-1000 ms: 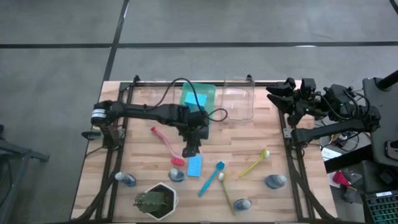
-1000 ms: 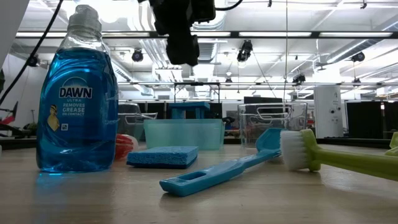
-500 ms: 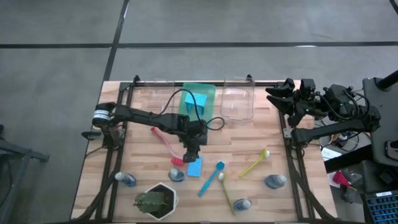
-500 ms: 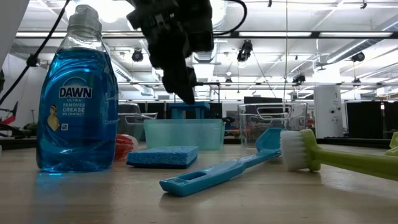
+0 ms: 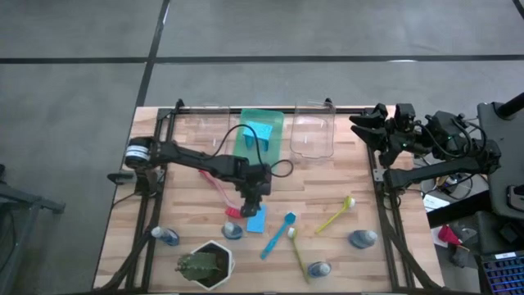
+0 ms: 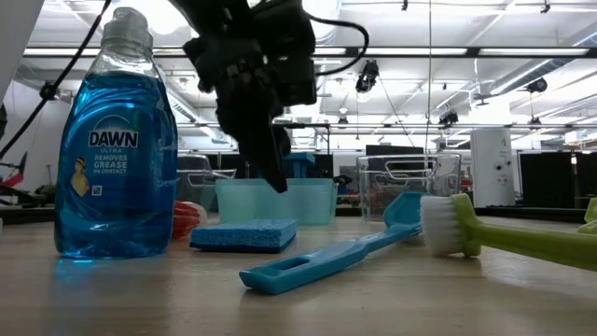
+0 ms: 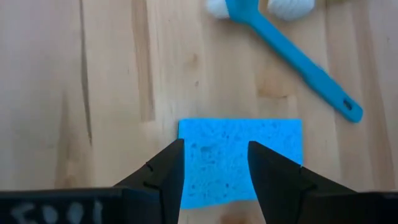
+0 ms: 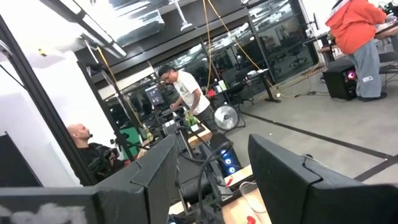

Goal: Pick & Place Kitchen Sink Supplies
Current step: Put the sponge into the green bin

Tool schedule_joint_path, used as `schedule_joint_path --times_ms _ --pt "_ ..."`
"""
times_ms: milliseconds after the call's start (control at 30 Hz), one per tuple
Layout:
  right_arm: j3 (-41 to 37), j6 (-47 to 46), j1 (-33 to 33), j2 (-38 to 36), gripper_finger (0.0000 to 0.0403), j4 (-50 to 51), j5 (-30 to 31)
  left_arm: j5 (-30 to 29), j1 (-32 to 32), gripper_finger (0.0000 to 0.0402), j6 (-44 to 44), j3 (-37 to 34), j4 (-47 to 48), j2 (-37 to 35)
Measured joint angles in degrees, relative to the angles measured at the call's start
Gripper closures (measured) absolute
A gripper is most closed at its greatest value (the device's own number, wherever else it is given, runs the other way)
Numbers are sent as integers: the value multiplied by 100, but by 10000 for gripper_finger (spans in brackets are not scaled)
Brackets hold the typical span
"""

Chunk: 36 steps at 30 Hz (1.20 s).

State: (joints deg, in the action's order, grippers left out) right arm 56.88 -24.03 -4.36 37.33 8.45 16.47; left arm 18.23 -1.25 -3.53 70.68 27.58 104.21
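A flat blue sponge [image 5: 256, 218] lies on the wooden table; it also shows in the left wrist view [image 7: 242, 158] and the low view [image 6: 244, 234]. My left gripper [image 5: 254, 199] hangs open just above it, slanting down, its two fingers [image 7: 163, 171] over the sponge's edge without touching. A red brush [image 5: 217, 187], a blue brush [image 5: 278, 235] and two yellow-green brushes [image 5: 336, 213] lie flat nearby. Small blue bottles [image 5: 232, 231] stand near the front. A blue stand with legs stands in the green tray [image 5: 274, 123]. My right gripper [image 8: 211, 168] waits open, raised off the table's right edge.
A clear bin [image 5: 311, 138] stands at the back beside the green tray. A plant in a white pot [image 5: 205, 264] sits at the front left. A blue soap bottle [image 6: 112, 149] stands close to the low camera. People show in the room beyond, in the right wrist view.
My left gripper has come down toward the blue sponge, keeping its downward slant. The sponge and the other things have stayed where they were.
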Motion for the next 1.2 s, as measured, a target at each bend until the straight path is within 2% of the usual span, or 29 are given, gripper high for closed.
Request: schedule_joint_path --times_ms 167,300,500,700,1000,1200 --pt "0 -85 0 1 209 -13 0 69 -69 234 104 2 8 166" --pt "0 -87 1 1 209 -14 2 -382 -94 237 12 -2 -6 284" --pt "1 -115 0 29 209 -29 4 -595 -90 250 -3 -2 -53 284" --pt "0 -129 0 69 209 -26 4 -26 -105 272 75 -69 -100 336" --pt "0 -127 0 68 209 -26 9 -170 -103 279 39 -305 -220 334" --pt "0 -118 0 69 209 -26 9 -130 -105 327 -161 -387 -331 330"
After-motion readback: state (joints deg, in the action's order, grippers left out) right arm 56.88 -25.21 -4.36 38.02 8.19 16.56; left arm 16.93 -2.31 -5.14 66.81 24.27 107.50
